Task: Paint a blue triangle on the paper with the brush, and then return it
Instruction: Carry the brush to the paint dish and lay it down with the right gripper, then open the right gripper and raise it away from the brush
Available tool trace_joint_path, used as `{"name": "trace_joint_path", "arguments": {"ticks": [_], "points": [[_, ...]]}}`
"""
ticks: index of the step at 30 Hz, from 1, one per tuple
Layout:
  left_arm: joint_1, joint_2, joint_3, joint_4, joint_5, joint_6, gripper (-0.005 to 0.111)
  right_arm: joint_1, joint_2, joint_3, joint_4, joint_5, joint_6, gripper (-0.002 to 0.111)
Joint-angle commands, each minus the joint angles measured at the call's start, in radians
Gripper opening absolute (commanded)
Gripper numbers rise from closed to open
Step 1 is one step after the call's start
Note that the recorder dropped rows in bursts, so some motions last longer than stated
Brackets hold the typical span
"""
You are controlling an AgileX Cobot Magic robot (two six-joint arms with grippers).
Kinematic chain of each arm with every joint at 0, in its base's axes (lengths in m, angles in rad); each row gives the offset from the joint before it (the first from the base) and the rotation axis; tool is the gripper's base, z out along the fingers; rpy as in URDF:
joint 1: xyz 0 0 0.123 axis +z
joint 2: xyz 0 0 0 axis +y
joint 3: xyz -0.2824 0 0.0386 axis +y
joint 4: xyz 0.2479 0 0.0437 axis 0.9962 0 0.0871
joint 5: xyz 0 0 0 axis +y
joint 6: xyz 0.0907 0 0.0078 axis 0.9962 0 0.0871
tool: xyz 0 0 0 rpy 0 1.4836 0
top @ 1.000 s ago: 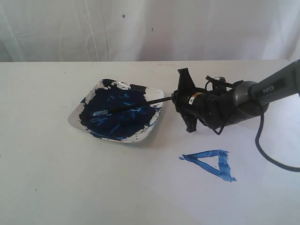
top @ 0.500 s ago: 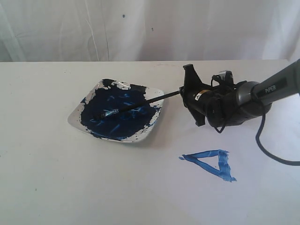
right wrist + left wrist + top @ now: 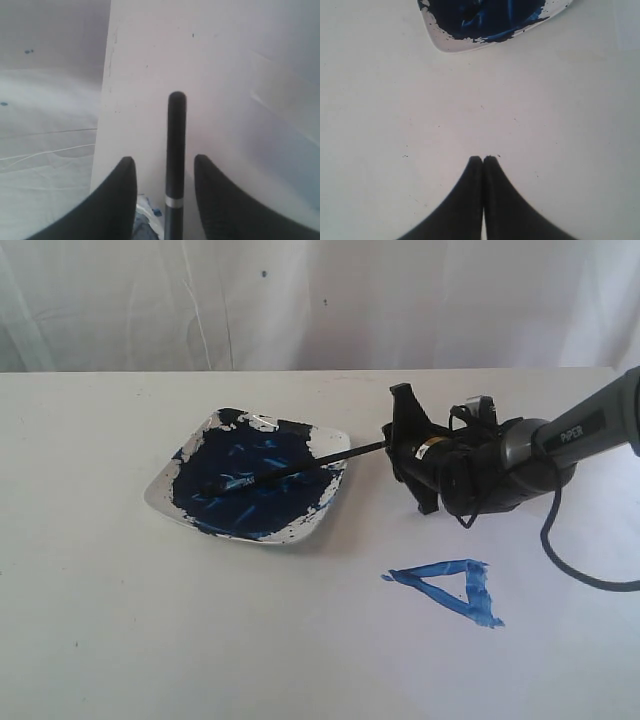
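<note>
The black-handled brush (image 3: 300, 465) lies across the paint-smeared dish (image 3: 160, 495), bristles in the blue paint, handle end sticking out over the right rim. My right gripper (image 3: 406, 452) is open around that handle end. In the right wrist view the brush (image 3: 176, 145) runs between the fingers of the right gripper (image 3: 164, 157) with a gap on each side. The blue triangle (image 3: 447, 589) is on the white paper (image 3: 330, 640), below the gripper; the paper's edges blend into the table. My left gripper (image 3: 483, 158) is shut and empty over bare white surface, short of the dish (image 3: 451, 45).
A white curtain (image 3: 300, 300) hangs behind the table's far edge. The right arm's black cable (image 3: 560, 560) loops down on the right, close to the triangle.
My right gripper has drawn back to the right. The brush slid a little right in the dish with it and now rests on the rim.
</note>
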Motion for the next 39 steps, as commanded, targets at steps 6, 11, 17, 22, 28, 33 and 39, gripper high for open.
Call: {"name": "trace_joint_path", "arguments": {"ticks": [6, 11, 17, 22, 28, 33, 39], "points": [[-0.001, -0.012, 0.000, -0.003, 0.007, -0.010, 0.000, -0.004, -0.038, 0.008, -0.069, 0.065, -0.005, 0.057], [-0.001, -0.012, 0.000, -0.003, 0.007, -0.010, 0.000, -0.004, -0.109, 0.033, -0.097, 0.143, -0.008, 0.057], [-0.001, -0.012, 0.000, -0.003, 0.007, -0.010, 0.000, -0.006, -0.225, 0.049, -0.105, 0.376, -0.094, 0.057], [-0.001, -0.012, 0.000, -0.003, 0.007, -0.010, 0.000, -0.010, -0.336, 0.049, -0.123, 0.556, -0.383, 0.057], [-0.001, -0.012, 0.000, -0.003, 0.007, -0.010, 0.000, -0.010, -0.502, 0.049, -0.120, 0.728, -0.884, 0.032], [-0.001, -0.012, 0.000, -0.003, 0.007, -0.010, 0.000, -0.010, -0.655, 0.078, -0.093, 0.789, -0.974, 0.000], [-0.001, -0.012, 0.000, -0.003, 0.002, -0.005, 0.000, -0.010, -0.834, 0.151, -0.098, 0.864, -1.104, 0.000]]}}
